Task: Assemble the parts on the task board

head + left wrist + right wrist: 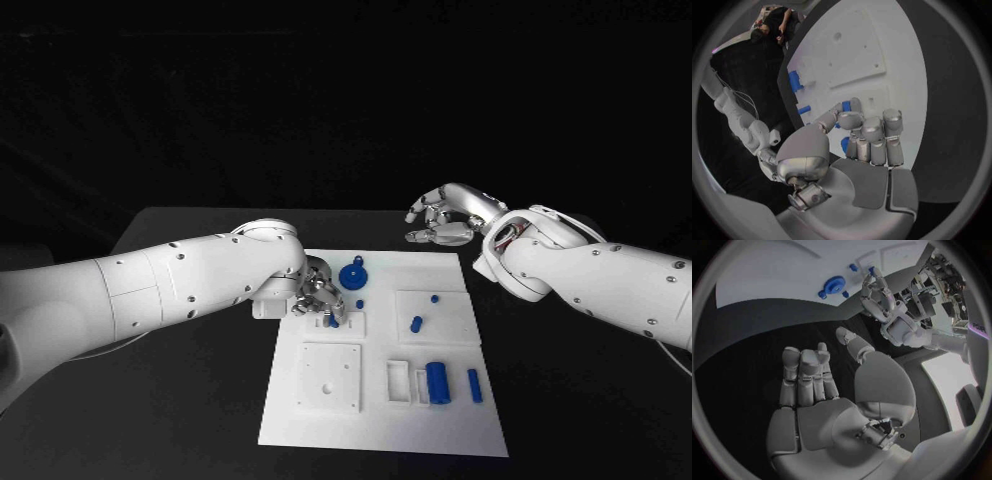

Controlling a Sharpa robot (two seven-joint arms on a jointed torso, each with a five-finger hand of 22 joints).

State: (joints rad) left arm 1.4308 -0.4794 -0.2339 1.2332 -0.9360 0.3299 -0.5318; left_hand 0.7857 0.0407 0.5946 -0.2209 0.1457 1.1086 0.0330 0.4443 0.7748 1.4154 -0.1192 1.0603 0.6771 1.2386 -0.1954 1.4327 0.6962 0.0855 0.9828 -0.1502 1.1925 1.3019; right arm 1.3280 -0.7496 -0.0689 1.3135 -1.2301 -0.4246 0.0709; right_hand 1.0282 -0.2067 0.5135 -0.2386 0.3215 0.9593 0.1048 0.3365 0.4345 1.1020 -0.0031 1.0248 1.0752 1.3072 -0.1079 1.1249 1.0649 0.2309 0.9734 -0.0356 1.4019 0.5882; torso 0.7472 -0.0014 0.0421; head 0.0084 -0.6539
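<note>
The task board (378, 420) is seen nearest the camera, laid flat on the black table (173, 430). A blue cylinder (436, 381) and a thinner blue pin (475, 385) are lying flat at its near right, beside a white square plate (330, 377). A blue gear (355, 273) is set at the far edge. A small blue part (332, 319) is pinched by the left hand (315, 298) over the board's left side. The right hand (447, 218) is kept beyond the board's far edge, fingers curled loosely and holding nothing.
</note>
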